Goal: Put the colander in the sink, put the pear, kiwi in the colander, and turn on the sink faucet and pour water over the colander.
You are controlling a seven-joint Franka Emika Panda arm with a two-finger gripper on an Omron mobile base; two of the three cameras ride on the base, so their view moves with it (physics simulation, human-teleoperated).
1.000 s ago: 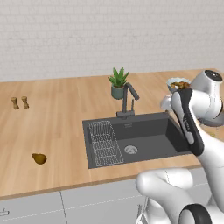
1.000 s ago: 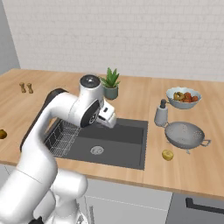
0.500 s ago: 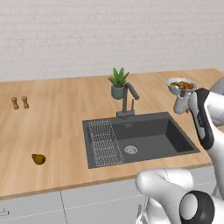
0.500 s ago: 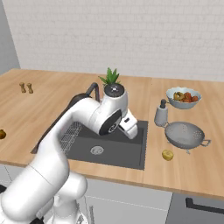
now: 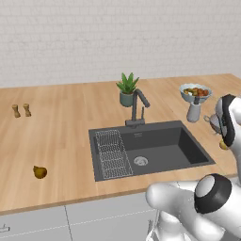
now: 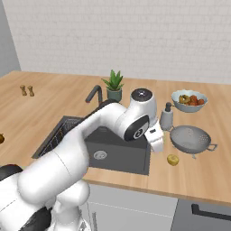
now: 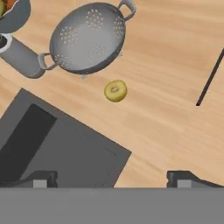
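The grey metal colander [image 7: 87, 37] stands on the counter right of the sink [image 6: 118, 153], also seen as the colander [image 6: 190, 137] in the right base view. The yellowish kiwi [image 7: 116, 91] lies on the wood just in front of it; kiwi [image 6: 172, 159]. My gripper [image 6: 159, 145] hangs open and empty above the sink's right front corner, short of the kiwi; its gripper [image 7: 111, 180] tips stand wide apart. The pear [image 5: 40, 172] lies far left of the sink. The faucet [image 5: 137, 107] stands behind the basin [image 5: 155, 146].
A grey soap dispenser [image 6: 166, 117] stands between sink and colander. Behind them is a bowl of mixed fruit [image 6: 190, 100]. A potted plant [image 5: 126, 88] sits behind the faucet, two small shakers [image 5: 21, 110] at far left. A wire rack [image 5: 112, 153] fills the sink's left side.
My arm has swung right from over the sink to the counter's right side, near the kiwi and colander. The jaws have stayed open.
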